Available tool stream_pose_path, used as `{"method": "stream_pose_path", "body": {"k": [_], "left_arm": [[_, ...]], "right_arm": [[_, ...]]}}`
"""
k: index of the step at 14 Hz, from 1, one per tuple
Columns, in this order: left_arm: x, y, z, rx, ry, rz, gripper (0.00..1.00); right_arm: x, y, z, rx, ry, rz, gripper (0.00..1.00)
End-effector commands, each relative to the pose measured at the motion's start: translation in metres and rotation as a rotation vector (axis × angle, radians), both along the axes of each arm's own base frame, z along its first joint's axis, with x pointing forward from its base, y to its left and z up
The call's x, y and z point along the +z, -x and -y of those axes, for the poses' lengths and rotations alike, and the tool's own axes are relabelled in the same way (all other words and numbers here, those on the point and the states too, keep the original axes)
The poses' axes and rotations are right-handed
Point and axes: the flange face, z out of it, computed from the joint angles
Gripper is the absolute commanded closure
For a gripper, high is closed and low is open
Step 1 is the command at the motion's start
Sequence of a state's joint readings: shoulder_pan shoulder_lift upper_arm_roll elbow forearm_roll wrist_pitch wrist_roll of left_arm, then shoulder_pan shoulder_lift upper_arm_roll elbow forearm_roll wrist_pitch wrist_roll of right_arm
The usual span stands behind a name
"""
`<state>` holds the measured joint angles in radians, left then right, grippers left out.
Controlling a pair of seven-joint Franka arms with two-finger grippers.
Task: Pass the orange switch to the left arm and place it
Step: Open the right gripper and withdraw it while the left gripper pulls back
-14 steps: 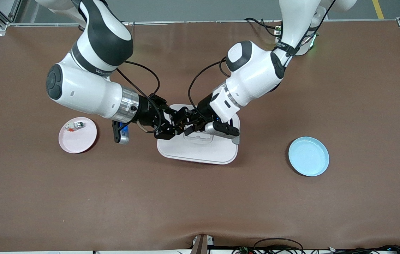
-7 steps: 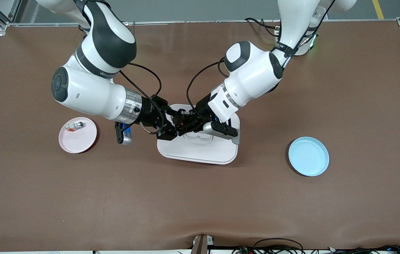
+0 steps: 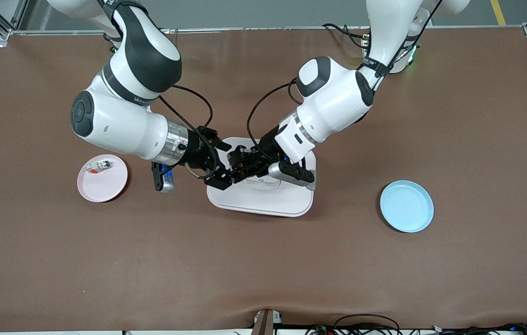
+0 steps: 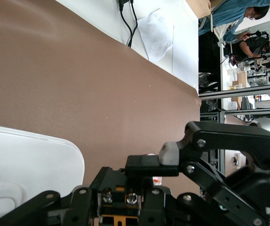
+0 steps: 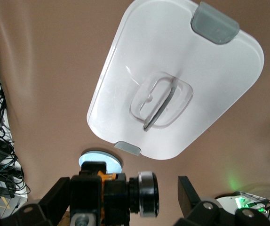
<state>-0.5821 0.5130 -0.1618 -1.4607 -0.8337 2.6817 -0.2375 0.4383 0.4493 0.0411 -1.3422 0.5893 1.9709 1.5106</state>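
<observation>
Handover over the box (image 3: 260, 195)

My left end effector (image 3: 234, 168) is clenched on the orange switch (image 5: 107, 176), light, stiff, slippery, best pinched across its black body; my right end effector (image 3: 223, 171) has released, fingers spread.

Both arms meet over the box (image 3: 263, 197) at the middle of the brown surface (image 3: 263, 260). The right claw (image 3: 223, 174) and the left claw (image 3: 240, 167) are tip to tip above the lid. At nine o'clock from the box lies a pink plate (image 3: 103, 184) carrying a small white part (image 3: 98, 166); at three o'clock, a blue plate (image 3: 406, 206).
</observation>
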Motion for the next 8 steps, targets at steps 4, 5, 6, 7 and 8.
{"method": "stream_pose_path", "body": {"k": [4, 5, 6, 7, 8], "left_arm": [[0.030, 0.019, -0.023, -0.043, -0.012, 0.033, 1.00], [0.033, 0.023, -0.033, -0.056, -0.024, 0.029, 1.00], [0.036, 0.026, -0.046, -0.082, -0.040, 0.017, 1.00], [0.039, 0.030, -0.056, -0.122, -0.052, -0.002, 1.00], [0.048, 0.028, -0.074, -0.153, -0.058, -0.021, 1.00]], "right_arm": [[0.000, -0.016, 0.037, 0.131, 0.026, 0.045, 0.00], [-0.001, -0.018, 0.047, 0.168, 0.033, 0.049, 0.00], [0.000, -0.021, 0.060, 0.183, 0.036, 0.046, 0.00], [0.006, -0.024, 0.070, 0.197, 0.032, 0.049, 0.00], [0.009, -0.027, 0.082, 0.222, 0.032, 0.044, 0.00]]}}
